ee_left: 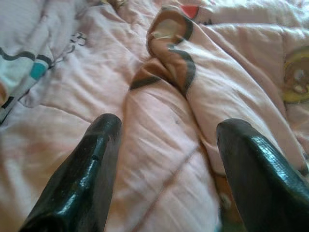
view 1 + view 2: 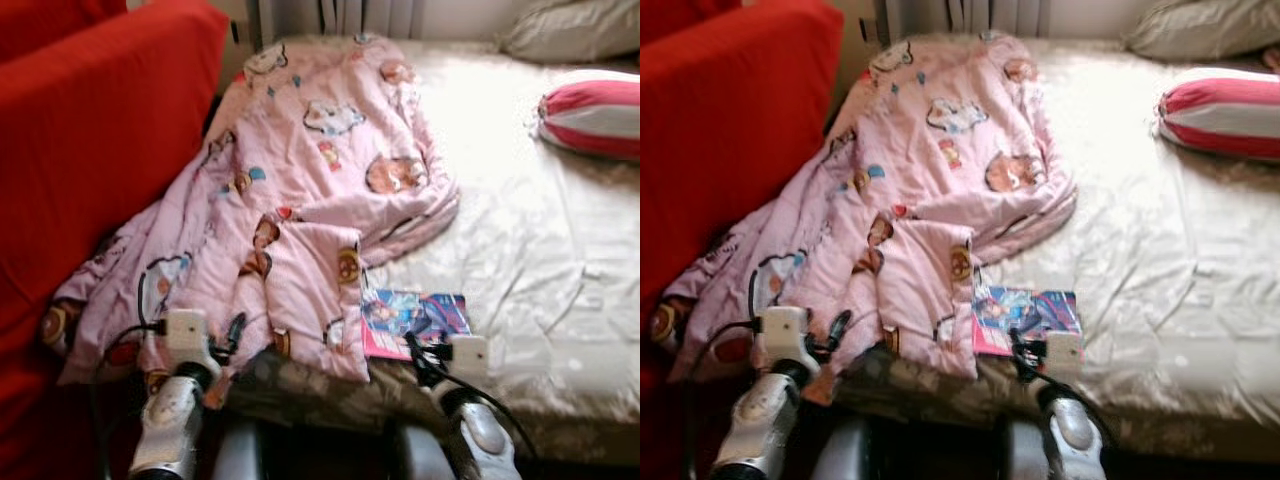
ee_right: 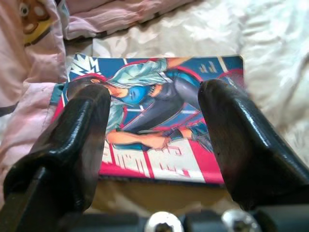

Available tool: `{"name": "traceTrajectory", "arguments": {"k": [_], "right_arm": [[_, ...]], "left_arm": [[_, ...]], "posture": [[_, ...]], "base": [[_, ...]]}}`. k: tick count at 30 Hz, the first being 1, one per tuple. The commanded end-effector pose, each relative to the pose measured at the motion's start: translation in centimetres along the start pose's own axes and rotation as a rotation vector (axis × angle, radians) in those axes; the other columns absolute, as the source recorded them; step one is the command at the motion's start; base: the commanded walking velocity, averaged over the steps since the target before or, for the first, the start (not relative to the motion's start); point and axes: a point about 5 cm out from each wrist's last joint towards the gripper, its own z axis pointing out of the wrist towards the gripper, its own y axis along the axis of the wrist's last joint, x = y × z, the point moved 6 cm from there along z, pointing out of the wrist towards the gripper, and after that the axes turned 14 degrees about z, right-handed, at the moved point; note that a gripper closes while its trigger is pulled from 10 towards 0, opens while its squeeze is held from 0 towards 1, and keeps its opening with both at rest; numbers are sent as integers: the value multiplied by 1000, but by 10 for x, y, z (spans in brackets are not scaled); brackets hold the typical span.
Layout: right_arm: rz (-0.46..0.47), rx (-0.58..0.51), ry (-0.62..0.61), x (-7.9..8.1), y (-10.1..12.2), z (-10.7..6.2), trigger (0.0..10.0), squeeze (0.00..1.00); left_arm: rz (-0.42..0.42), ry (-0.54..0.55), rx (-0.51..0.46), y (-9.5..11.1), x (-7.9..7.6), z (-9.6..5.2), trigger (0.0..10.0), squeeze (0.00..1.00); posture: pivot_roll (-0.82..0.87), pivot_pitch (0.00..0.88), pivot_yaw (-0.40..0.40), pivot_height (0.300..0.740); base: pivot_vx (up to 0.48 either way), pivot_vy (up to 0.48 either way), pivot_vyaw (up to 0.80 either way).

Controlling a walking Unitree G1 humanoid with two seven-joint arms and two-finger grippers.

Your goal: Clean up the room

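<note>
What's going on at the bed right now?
The robot stands at the bed's edge. Its left pincer is open over the crumpled pink cartoon-print quilt. Its right pincer is open too, aimed at the comic book lying flat on the cream sheet, partly tucked under the quilt. Neither holds anything yet.

Cream-sheeted bed (image 2: 520,270) under pink quilt (image 2: 300,170), comic book (image 2: 415,320), pillows (image 2: 592,115).

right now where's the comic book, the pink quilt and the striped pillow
comic book (image 3: 159,121): right wrist view, middle of its colourful cover.
pink quilt (image 2: 300,170): left eye view, flat middle stretch of the printed fabric.
striped pillow (image 2: 595,115): left eye view, centre of its red and white side.
</note>
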Motion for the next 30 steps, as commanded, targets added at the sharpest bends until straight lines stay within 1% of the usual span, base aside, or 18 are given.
{"name": "traceTrajectory", "arguments": {"k": [1, 4, 6, 8, 10, 11, 13, 16, 17, 19, 20, 21, 22, 23, 24, 25, 27, 30], "right_arm": [[-16, 27, 48, 14, -8, 1, 10000, 0], [-33, 50, 43, 12, -12, 0, 10000, 0], [-52, 59, 12, 5, -12, -1, 10000, 0], [-85, 74, -18, -2, -13, -1, 10000, 0], [-128, 73, -9, -3, -10, 0, 10000, 0], [-182, 83, -7, -3, -10, 1, 10000, 0], [-223, 90, 1, -3, -10, 2, 10000, 0], [-318, 116, 9, -3, -11, 4, 10000, 0], [-385, 135, 10, -3, -11, 6, 10000, 0], [-450, 141, 16, -3, -10, 8, 10000, 0], [-509, 151, 21, -3, -9, 10, 10000, 0], [-599, 166, 26, -4, -10, 11, 10000, 0], [-624, 170, 26, -4, -10, 12, 10000, 0], [-670, 184, 6, -8, -8, 14, 10000, 0], [-686, 188, -4, -10, -7, 15, 10000, 0], [-700, 180, -13, -11, -3, 17, 10000, 0], [-760, 169, -43, -15, 3, 19, 10000, 0], [-771, 148, -73, -20, 12, 22, 10000, 0]], "left_arm": [[-1, 19, 34, -11, 9, -7, 10000, 0], [-2, 17, 34, -11, 8, -7, 10000, 0], [-4, 15, 35, -11, 8, -7, 10000, 0], [-6, 13, 35, -11, 7, -8, 10000, 0], [-7, 11, 35, -11, 6, -8, 10000, 0], [-8, 9, 35, -11, 5, -8, 10000, 0], [-8, 8, 34, -11, 4, -9, 10000, 0], [-8, 4, 34, -11, 3, -9, 10000, 0], [-7, 3, 34, -12, 3, -10, 10000, 0], [-7, 3, 34, -11, 3, -10, 10000, 0], [-7, 4, 34, -11, 4, -10, 10000, 0], [-7, 6, 36, -11, 4, -11, 10000, 0], [-8, 8, 37, -12, 5, -11, 10000, 0], [-7, 14, 39, -12, 6, -11, 10000, 0], [-7, 15, 39, -11, 7, -11, 10000, 0], [-6, 17, 37, -11, 8, -12, 10000, 0], [-5, 21, 36, -10, 10, -12, 10000, 0], [-4, 25, 36, -10, 12, -14, 10000, 0]], "posture": [[44, 155, -17, 592], [44, 155, -17, 592], [43, 155, -17, 592], [42, 155, -17, 592], [42, 154, -17, 592], [43, 155, -17, 592], [43, 155, -15, 592], [47, 159, -17, 592], [48, 160, -16, 592], [50, 178, -16, 592], [52, 188, -13, 592], [55, 204, -16, 592], [55, 204, -16, 592], [62, 216, -13, 592], [62, 216, -13, 592], [66, 235, -13, 592], [69, 245, -11, 592], [66, 263, -8, 592]], "base": [[0, 0, 800], [0, 0, 313], [0, 0, 0], [0, 0, 0], [0, 0, 0], [0, 0, 0], [0, 0, 0], [0, 0, 0], [0, 0, 0], [0, 0, 0], [0, 0, 0], [0, 0, 0], [0, 0, 0], [0, 0, 0], [0, 0, 0], [0, 0, 0], [0, 0, 0], [0, 0, 0]]}}
